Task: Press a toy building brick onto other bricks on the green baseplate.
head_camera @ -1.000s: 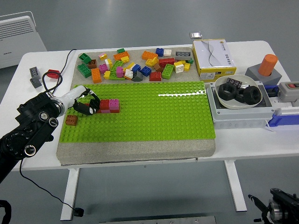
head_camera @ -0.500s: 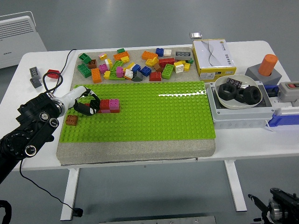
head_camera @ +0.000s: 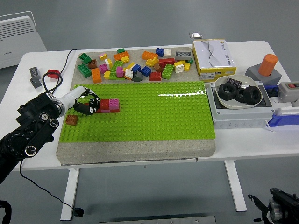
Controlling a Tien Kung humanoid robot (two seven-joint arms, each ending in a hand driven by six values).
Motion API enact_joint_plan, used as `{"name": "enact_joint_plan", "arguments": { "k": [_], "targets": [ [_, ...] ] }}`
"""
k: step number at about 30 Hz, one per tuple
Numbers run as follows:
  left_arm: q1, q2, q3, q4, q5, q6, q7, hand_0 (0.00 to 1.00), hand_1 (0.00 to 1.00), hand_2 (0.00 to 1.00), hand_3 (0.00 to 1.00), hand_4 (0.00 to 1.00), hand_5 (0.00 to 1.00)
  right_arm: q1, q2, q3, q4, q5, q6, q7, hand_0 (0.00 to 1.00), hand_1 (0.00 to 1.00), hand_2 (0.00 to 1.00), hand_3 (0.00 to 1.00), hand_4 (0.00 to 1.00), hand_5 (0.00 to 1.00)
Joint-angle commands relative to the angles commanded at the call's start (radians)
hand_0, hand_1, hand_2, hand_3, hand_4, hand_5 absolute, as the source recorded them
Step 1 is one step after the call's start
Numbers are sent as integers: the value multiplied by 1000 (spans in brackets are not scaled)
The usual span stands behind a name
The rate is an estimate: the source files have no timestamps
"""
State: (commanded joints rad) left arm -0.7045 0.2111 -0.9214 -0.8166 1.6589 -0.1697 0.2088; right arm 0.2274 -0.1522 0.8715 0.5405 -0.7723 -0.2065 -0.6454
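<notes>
The left hand (head_camera: 85, 105) had barely shifted from a second before, and its dark fingers (head_camera: 91, 106) still sat curled against the left end of the red brick (head_camera: 104, 103), which stood beside a pink brick (head_camera: 114, 104) on the green baseplate (head_camera: 154, 116), so the pressing looked under way rather than finished; whether the fingers actually clasped a brick could not be told. A loose brown brick (head_camera: 71, 120) lay nearer, untouched. Farther off, the print on the yellow box (head_camera: 214, 57) was too small to read.
</notes>
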Motion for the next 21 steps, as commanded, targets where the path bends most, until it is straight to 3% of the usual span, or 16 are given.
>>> {"name": "enact_joint_plan", "arguments": {
  "k": [11,12,17,18,21],
  "targets": [
    [-1,2,2,1,1,-5,-3,964,958,923,678,703,116,1,0,0,1,0,-1,0,578,598,669,835,996,998],
    [-1,2,1,1,1,-4,-4,964,959,935,802,796,124,1,0,0,1,-1,-1,0,576,598,669,834,997,998],
    [0,3,-3,-2,3,-1,-12,964,959,935,802,796,124,1,-1,0,1,-1,0,0,576,598,669,834,997,998],
    [0,3,-4,-4,5,0,-13,965,966,954,884,962,235,1,-1,0,1,-1,0,0,577,597,669,834,997,998],
    [3,4,-11,-14,12,2,-18,965,966,954,884,962,235,1,-1,0,1,-1,0,0,577,597,669,834,997,998]
  ]
}}
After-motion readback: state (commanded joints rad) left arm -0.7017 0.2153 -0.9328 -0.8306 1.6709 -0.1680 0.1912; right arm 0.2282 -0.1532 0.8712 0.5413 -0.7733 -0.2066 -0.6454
